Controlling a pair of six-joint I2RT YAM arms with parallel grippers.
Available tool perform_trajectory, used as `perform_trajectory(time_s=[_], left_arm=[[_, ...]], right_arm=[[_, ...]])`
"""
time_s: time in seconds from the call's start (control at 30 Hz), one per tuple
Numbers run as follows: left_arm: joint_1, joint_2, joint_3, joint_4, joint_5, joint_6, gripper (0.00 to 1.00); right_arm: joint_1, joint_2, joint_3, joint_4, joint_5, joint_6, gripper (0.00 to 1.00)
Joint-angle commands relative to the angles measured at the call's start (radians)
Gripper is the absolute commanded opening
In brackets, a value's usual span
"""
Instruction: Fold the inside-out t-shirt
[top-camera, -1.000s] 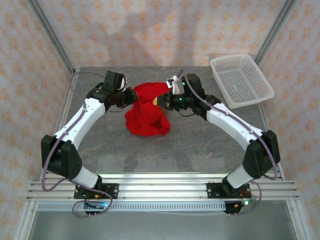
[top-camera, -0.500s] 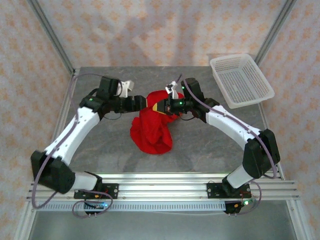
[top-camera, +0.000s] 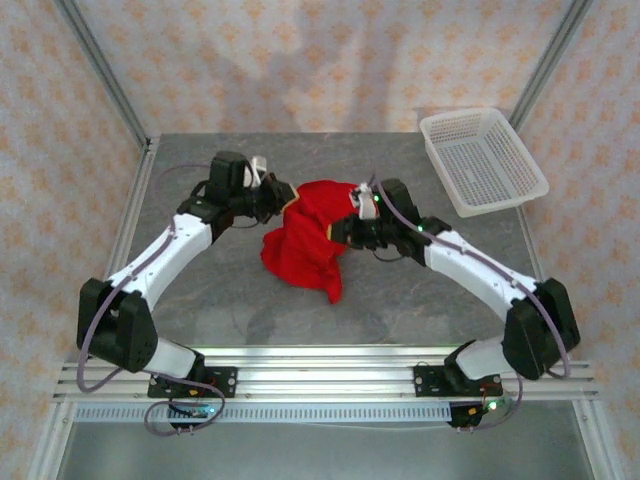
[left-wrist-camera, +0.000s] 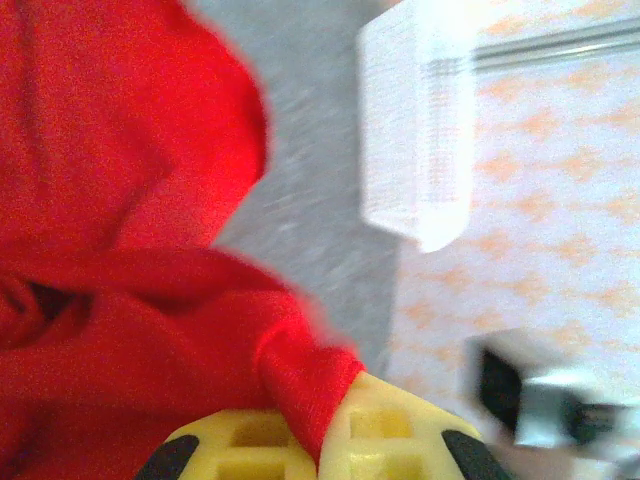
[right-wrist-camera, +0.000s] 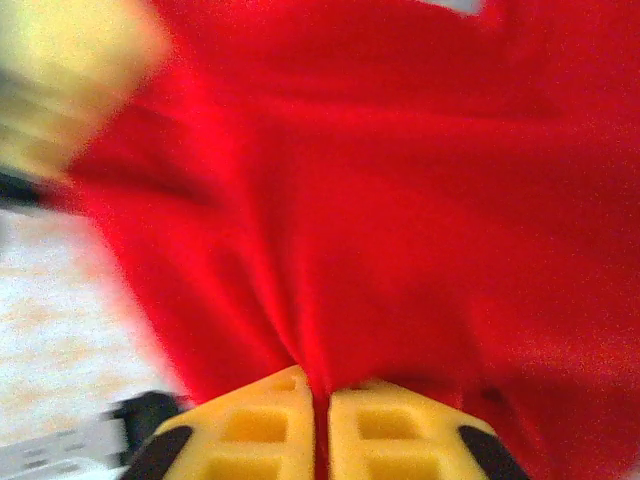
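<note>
Top view: grey stone-look desk (top-camera: 400, 300), with bare surface left, right and below the cloth. Patterned wall panels (top-camera: 300, 60) close it in at the rear and sides. White plastic mesh basket (top-camera: 483, 160) at upper right, well apart from both arms.

Plain bright red soft-fabric t-shirt (top-camera: 305, 235) at frame centre, bunched, its upper edge stretched between the claws. Long axis runs from upper centre down to a tail pointing lower right.

Left claw (top-camera: 280, 203) pressed together, pinching a red t-shirt fold between yellow fingers (left-wrist-camera: 390, 430). Right claw (top-camera: 345, 230) likewise pinching red t-shirt cloth.
</note>
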Motion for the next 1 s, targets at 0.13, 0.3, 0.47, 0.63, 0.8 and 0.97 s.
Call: perform_trajectory(time_s=[0.13,0.3,0.47,0.63,0.8,0.97], left_arm=[[-0.003,-0.073,0.078,-0.077,0.052,0.081,0.00],[-0.020,-0.085,0.090,-0.215,0.071,0.217,0.00],[-0.038,-0.083,0.092,-0.186,0.089,0.219,0.00],[-0.064,-0.068,0.126,-0.199,0.097,0.247,0.00],[-0.070,-0.071,0.147,-0.244,0.084,0.288,0.00],[-0.013,-0.090,0.155,-0.477,-0.145,0.405,0.00]], right_arm=[[0.073,-0.073,-0.009,-0.197,0.341,-0.185,0.27],[0.104,-0.106,0.116,-0.200,0.444,-0.323,0.49],[0.123,-0.041,0.171,-0.069,0.295,-0.464,0.65],[0.123,0.126,0.276,-0.034,0.157,-0.481,0.65],[0.117,0.228,0.343,-0.049,0.190,-0.454,0.35],[0.091,0.112,0.334,-0.057,0.078,-0.328,0.00]])
